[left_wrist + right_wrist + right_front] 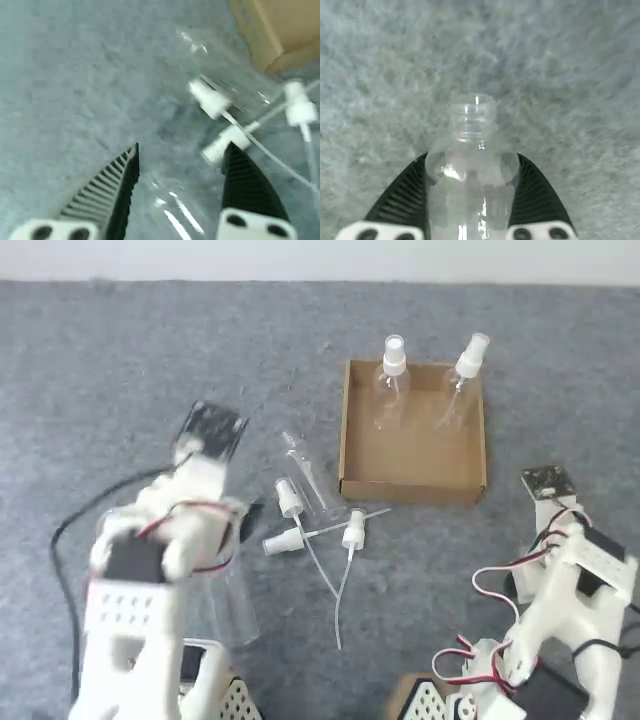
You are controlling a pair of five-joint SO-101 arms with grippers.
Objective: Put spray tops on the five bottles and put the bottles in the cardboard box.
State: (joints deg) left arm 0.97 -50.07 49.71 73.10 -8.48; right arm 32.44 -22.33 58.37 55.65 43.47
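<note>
Item: clear, uncapped plastic bottle [470, 125], pinched at its shoulders by right end effector [472, 161] over grey tabletop [380, 60]. Probably light, slick, squashable; grip the body, leaving threaded neck free. Left end effector [182, 150] spread above a second clear bottle [175, 207] lying flat.

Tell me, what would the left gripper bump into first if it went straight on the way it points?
Probably a white spray top or the bare carpet just ahead of the left gripper's open fingers, though how far off it lies is unclear.
</note>
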